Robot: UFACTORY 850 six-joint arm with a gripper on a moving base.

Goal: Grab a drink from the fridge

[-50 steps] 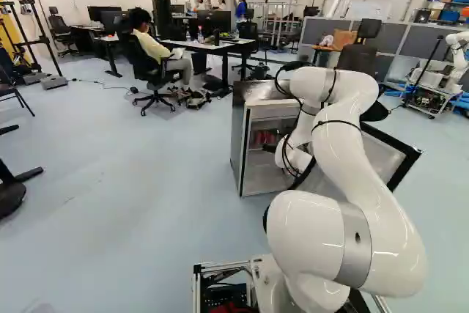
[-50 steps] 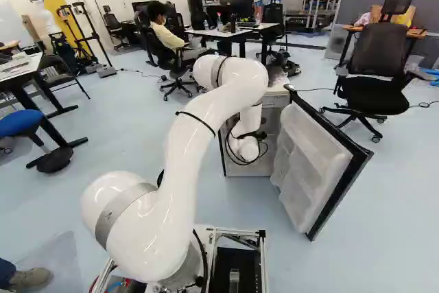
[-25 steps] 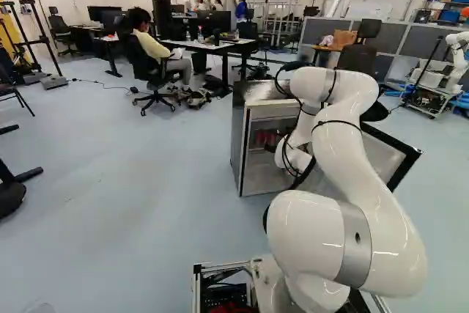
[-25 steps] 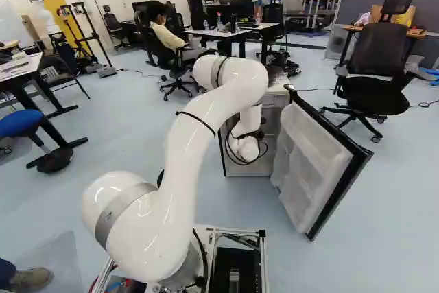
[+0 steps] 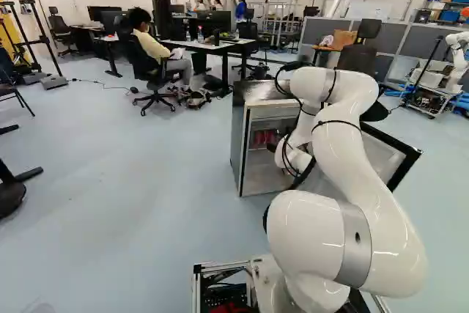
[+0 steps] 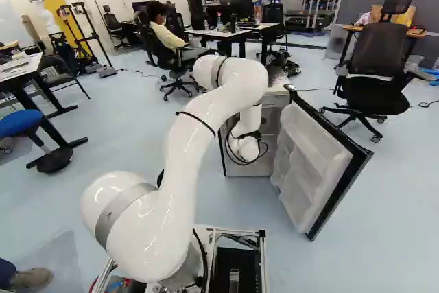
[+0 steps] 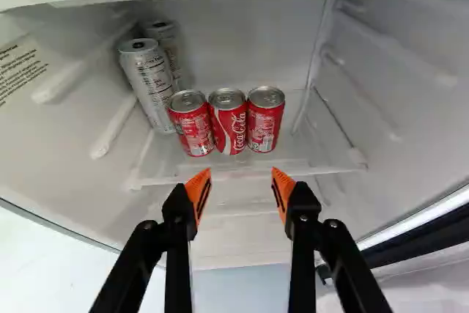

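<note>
A black pincer (image 7: 241, 177), parted and gripping nothing, faces three red cans (image 7: 229, 124) lined up on a shelf (image 7: 242, 175) inside an open fridge (image 5: 237, 137), as a white robot arm (image 6: 185, 149) reaches in past the door (image 6: 305, 162). The cans sit ahead of the orange pads (image 7: 198, 187), and the tight row looks like the chief hazard: with so little room between neighbours, a finger aimed at the middle can might strike the one beside it, tipping it or shoving it deeper. An approach too low could catch the fingertips on the shelf's front edge, while one that drifts sideways could jostle the taller silver can (image 7: 149, 84) at the row's end or bring the arm against the door. The red cans are short, upright cylinders with pale metal tops, their glossy sides marked with white lettering; the tops appear unopened. Smooth metal may slip if pinched off-centre. A second silver can (image 7: 170, 45) stands behind the first.
</note>
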